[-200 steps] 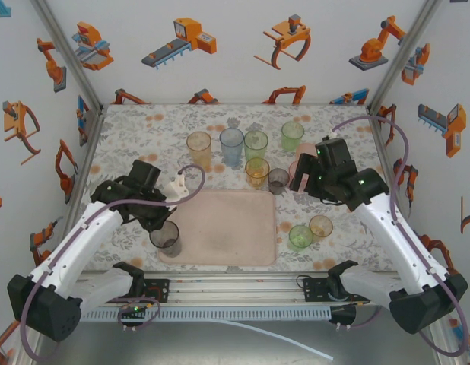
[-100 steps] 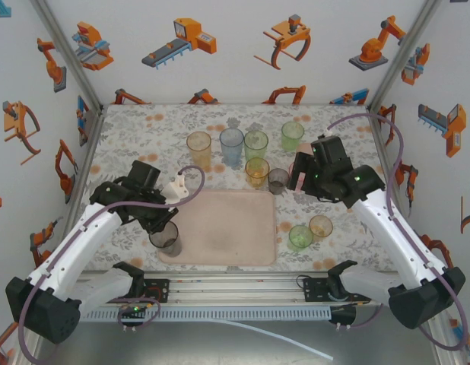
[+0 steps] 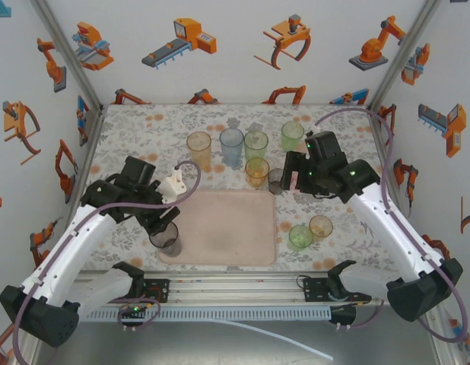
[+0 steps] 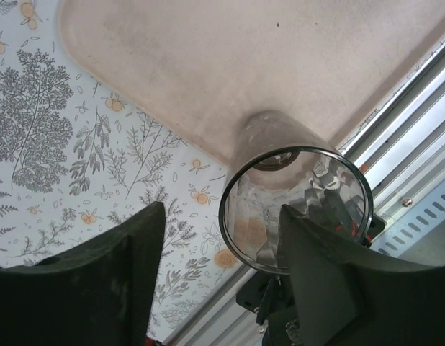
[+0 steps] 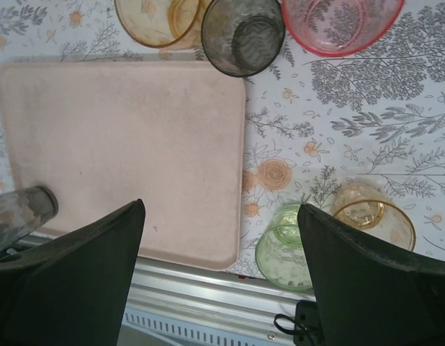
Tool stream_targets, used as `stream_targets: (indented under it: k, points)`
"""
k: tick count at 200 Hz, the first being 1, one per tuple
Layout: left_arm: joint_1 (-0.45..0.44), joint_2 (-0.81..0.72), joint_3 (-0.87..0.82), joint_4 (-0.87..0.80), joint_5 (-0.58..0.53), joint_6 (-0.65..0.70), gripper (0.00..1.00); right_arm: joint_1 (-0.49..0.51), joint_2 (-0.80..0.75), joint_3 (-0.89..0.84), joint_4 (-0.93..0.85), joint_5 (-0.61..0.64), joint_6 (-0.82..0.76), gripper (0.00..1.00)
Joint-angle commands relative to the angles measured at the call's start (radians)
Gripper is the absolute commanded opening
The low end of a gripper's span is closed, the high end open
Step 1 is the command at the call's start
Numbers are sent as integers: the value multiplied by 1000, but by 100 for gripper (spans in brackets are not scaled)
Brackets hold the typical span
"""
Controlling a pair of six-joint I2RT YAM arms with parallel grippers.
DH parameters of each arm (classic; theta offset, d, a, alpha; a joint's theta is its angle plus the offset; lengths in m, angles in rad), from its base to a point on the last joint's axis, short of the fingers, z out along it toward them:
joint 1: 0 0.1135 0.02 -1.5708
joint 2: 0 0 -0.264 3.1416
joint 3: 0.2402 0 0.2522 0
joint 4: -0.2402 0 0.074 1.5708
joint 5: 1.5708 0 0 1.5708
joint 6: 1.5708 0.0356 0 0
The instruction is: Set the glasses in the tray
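We see the left fingers (image 4: 100,288) spread open either side of a grey glass (image 4: 298,194) standing on a corner of the pink tray (image 4: 230,65). The right fingers (image 5: 366,281) hang open and empty above the desk (image 5: 352,130), with nothing between them.

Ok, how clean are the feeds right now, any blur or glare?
Left wrist: the grey glass rim is sharp, the left end effector dark and soft near the lens, reflections inside the glass. Right wrist: even light, the tray and floral table crisp, right end effector in silhouette. Top external: flat light, faint shadows, no glare.
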Motion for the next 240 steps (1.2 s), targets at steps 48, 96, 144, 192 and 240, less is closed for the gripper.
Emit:
stream_targets:
  k: [48,96,144,192,240]
  points:
    - [-2,-10,116,-75,9,9,78,35,21,31,9,-151,-88,78]
    - [-2,31,215,-73,-25,-2,86,40,7,12,44,-175,-90,78]
    - [1,157,366,-14,-63,-62,95,41,-45,-16,80,-126,-68,78]
    - [22,343,522,44,-56,-185,100,42,-95,-61,135,-84,-32,78]
    - [108,534,662,59,-29,-322,99,42,-99,-50,112,-39,-29,78]
